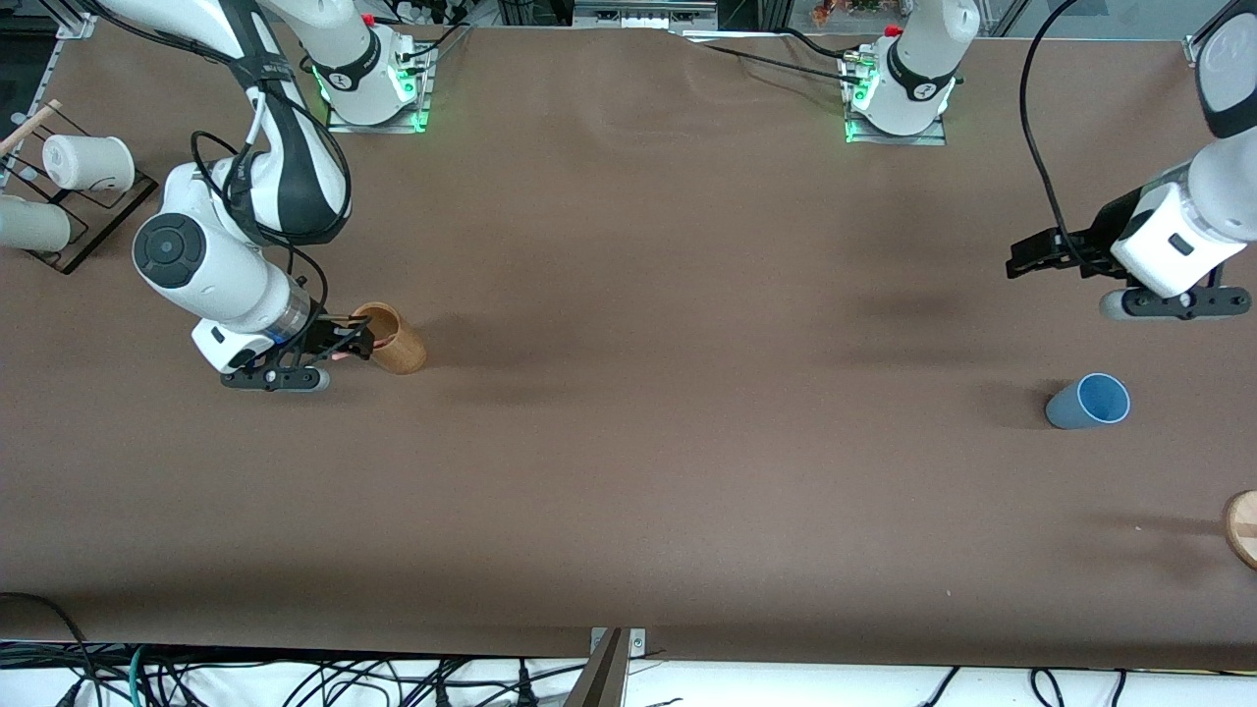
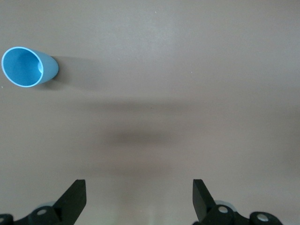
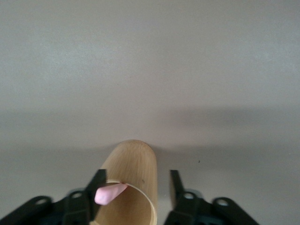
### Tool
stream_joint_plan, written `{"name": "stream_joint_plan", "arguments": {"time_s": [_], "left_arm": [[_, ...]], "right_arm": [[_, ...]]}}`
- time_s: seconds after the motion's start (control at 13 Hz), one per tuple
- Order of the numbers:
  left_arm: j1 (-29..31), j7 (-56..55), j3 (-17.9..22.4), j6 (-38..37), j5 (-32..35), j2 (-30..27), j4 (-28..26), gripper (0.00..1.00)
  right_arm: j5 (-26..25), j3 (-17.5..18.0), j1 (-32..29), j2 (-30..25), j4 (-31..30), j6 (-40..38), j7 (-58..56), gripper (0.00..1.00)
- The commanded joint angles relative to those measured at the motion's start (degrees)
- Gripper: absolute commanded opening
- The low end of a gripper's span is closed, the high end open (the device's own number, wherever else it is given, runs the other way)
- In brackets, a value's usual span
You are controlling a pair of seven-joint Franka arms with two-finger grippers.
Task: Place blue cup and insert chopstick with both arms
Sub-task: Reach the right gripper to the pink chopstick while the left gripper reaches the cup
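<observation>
The right gripper (image 1: pixel 346 341) has its jaws spread at the rim of a tan wooden holder (image 1: pixel 391 338), one finger on either side of the mouth without pressing the wall. In the right wrist view the pink tip of the chopstick (image 3: pixel 110 193) leans on the holder's rim (image 3: pixel 133 187) beside one finger; whether that finger touches the stick cannot be told. Only this short, blunt, pale pink end shows.

The left gripper (image 1: pixel 1031 257) hangs in the air with its jaws wide apart and nothing between them; in the left wrist view both fingertips (image 2: pixel 75 197) frame bare brown table (image 2: pixel 187 93). The arm is moving over the table's left-arm end.

The blue cup (image 1: pixel 1088 401) stands upright on the table at about five o'clock from the left gripper in the front view, near it but apart. It is plain light blue, slightly tapered, with a thin pale round rim and a deeper blue inside (image 2: pixel 21 66). No writing shows on it.

A white cup (image 1: pixel 88 162) lies on a dark rack (image 1: pixel 93 226) at ten o'clock from the right gripper, with a second pale cup (image 1: pixel 29 224) beside it. A round wooden piece (image 1: pixel 1243 528) is cut by the frame's edge at four o'clock from the blue cup. No label can be read anywhere.
</observation>
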Motion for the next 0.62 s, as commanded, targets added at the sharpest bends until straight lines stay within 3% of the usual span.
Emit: {"name": "stream_joint_plan", "arguments": {"time_s": [0.0,0.15,0.31,0.54], "left_arm": [[-0.9,1.3,1.1,1.4,5.9,3.3,1.7,1.0],[-0.8,7.2,1.1,7.4,8.6,4.6,-0.4,1.0],[0.3,10.5,3.0,14.6,8.6,9.6,-0.8,1.0],[2.3,15.8,4.7,22.2,8.5,15.8,-0.3,1.0]], "right_arm": [[-0.4,0.2,0.3,-0.6,-0.8,0.9,1.3,0.31],[-0.2,0.2,0.4,-0.7,-0.5,0.4,1.3,0.14],[-0.1,0.5,0.4,-0.9,0.2,-0.3,1.1,0.0],[0.1,1.0,0.5,-1.5,7.0,-10.1,0.8,0.0]]}}
